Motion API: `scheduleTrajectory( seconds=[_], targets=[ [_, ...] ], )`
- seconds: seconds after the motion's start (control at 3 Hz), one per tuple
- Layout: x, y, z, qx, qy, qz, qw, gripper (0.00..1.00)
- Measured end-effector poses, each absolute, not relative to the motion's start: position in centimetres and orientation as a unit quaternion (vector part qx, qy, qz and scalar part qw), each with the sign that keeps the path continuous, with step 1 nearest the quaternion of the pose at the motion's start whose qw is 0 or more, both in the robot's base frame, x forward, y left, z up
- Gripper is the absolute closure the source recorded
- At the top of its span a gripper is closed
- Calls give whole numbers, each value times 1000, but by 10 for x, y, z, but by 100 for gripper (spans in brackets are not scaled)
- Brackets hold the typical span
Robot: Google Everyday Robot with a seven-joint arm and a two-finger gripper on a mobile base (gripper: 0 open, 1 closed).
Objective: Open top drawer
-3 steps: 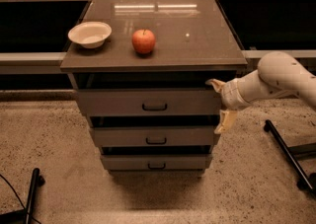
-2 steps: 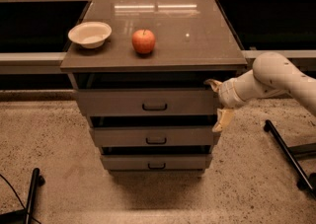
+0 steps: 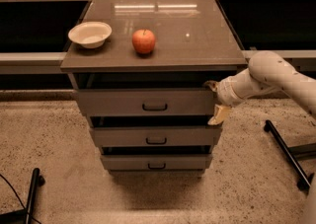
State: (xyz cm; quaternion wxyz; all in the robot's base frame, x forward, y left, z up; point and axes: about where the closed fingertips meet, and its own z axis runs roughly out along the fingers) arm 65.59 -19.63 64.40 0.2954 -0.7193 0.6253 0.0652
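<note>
The top drawer sits just under the table top, the widest and tallest of three grey fronts. A dark gap shows above it, and I cannot tell whether it is fully shut or out a little. Its front is a flat, rigid panel, probably smooth and hard to grip by friction alone. It should not flex, and it likely runs on slides, so a straight, level pull toward the camera ought to move it. How heavy it is depends on contents that are hidden.

The natural hold is the small dark loop handle at the panel's centre, where a pull stays square. A pull from one end risks twisting the drawer on its slides.

The pincer is at the panel's right end, well apart from that handle. It is spread, with one finger near the top corner and the pale one near the lower corner. Whether it touches the panel is unclear.

The middle drawer and bottom drawer lie below. On the table a white bowl and a red apple could shift if the pull is jerky.
</note>
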Motion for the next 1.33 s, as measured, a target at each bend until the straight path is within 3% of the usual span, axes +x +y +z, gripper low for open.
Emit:
scheduleTrajectory(
  seconds=[0.33, 1.33],
  targets=[
    [662, -198, 639, -717, 631, 64, 289, 27],
    [617, -176, 660, -744, 615, 82, 248, 26]
  ],
)
